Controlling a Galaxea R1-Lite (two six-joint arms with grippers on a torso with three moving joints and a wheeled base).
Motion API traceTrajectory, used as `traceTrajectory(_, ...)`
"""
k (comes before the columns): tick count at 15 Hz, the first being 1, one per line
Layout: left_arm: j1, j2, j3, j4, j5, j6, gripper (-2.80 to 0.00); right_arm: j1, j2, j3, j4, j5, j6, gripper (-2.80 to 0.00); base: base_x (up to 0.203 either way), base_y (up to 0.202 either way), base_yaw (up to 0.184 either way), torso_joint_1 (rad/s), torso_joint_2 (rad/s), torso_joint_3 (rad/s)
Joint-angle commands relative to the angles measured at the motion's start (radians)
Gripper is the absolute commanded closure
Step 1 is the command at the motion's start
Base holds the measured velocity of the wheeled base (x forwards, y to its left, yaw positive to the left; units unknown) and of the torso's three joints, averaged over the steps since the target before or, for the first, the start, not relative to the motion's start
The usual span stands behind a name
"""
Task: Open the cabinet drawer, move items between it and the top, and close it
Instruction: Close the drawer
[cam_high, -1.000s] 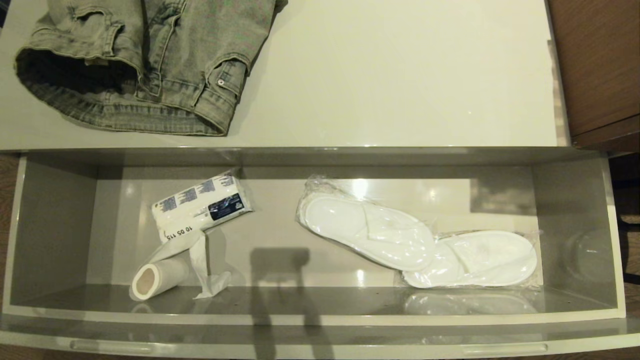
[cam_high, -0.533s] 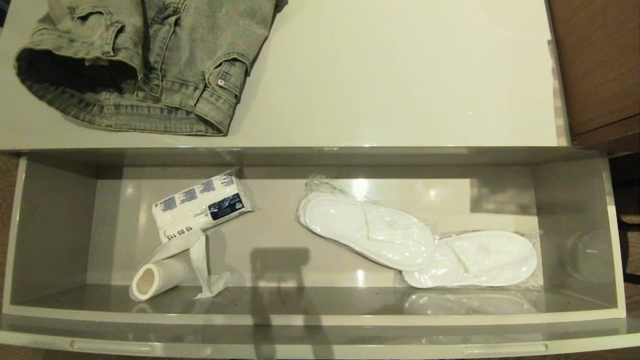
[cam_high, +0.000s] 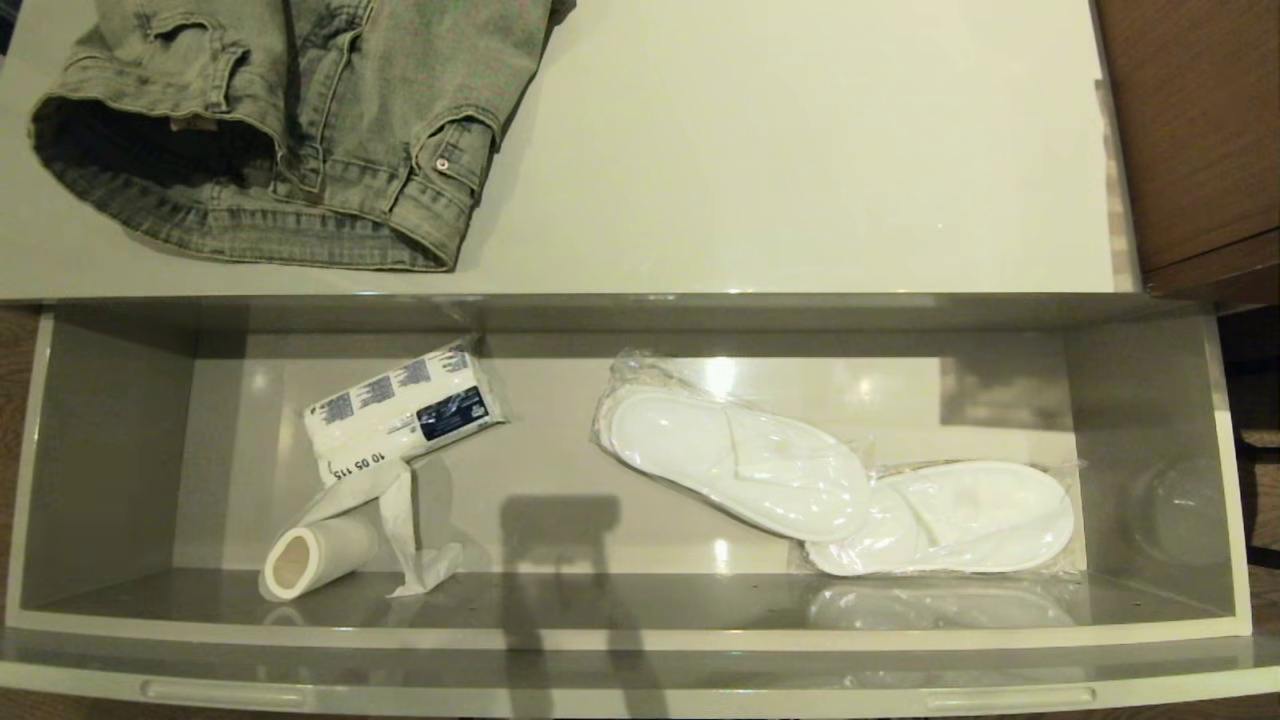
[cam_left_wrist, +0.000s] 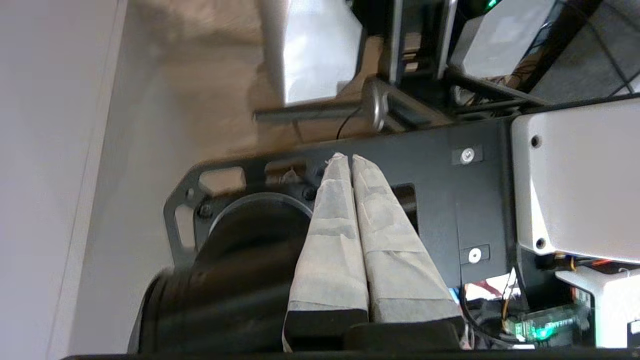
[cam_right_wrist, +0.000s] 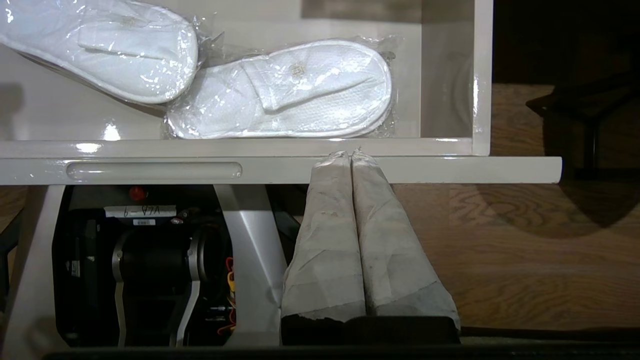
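The wide pale-grey drawer (cam_high: 640, 640) stands pulled fully open below the off-white top (cam_high: 780, 170). Folded grey-green denim (cam_high: 290, 120) lies on the top's far left. White slippers in clear wrap (cam_high: 840, 480) rest on the drawer floor, right of centre, and show as slippers (cam_right_wrist: 280, 90) in the right wrist view. Neither arm appears in the head view. My right gripper (cam_right_wrist: 350, 152) is shut and empty, hanging before the drawer front (cam_right_wrist: 425, 169) beside its right slot handle (cam_right_wrist: 152, 170). My left gripper (cam_left_wrist: 345, 157) is shut and empty, down over the robot's black base.
A white tissue pack with blue print (cam_high: 405, 410) and a white paper roll (cam_high: 315, 555) lie in the drawer's left half. Brown wooden furniture (cam_high: 1190, 130) borders the top on the right. Wooden floor (cam_right_wrist: 525, 250) lies under the drawer front.
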Motion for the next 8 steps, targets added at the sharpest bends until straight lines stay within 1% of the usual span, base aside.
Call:
traceTrajectory(1,0.007,0.023,0.045,-0.146,-0.014,-0.014,0.0,0.0,0.002,0.002,0.0,0.0,-0.001,0.0,0.0,0.0,0.0,0.0,0.0,0.0)
traceTrajectory(3,0.01,0.041,0.13,-0.405,-0.064,-0.047,0.0,0.0,0.002,0.002,0.0,0.0,-0.001,0.0,0.0,0.0,0.0,0.0,0.0,0.0)
traceTrajectory(4,0.011,0.048,0.165,-0.472,-0.085,-0.059,0.0,0.0,0.002,0.002,0.0,0.0,-0.001,0.0,0.0,0.0,0.0,0.0,0.0,0.0)
traceTrajectory(5,0.011,0.041,0.204,-0.534,-0.09,-0.06,0.0,0.0,0.002,0.002,0.0,0.0,-0.002,0.0,0.0,0.0,0.0,0.0,0.0,0.0)
traceTrajectory(6,0.01,0.02,0.229,-0.6,-0.11,-0.061,0.0,0.0,0.002,0.002,0.0,0.0,-0.001,0.0,0.0,0.0,0.0,0.0,0.0,0.0)
traceTrajectory(7,0.009,0.019,0.243,-0.635,-0.173,-0.06,0.0,0.0,0.002,0.002,0.0,0.0,-0.001,0.0,0.0,0.0,0.0,0.0,0.0,0.0)
traceTrajectory(8,0.008,0.03,0.248,-0.637,-0.202,-0.055,0.0,0.0,0.002,0.002,0.0,0.0,-0.001,0.0,0.0,0.0,0.0,0.0,0.0,0.0)
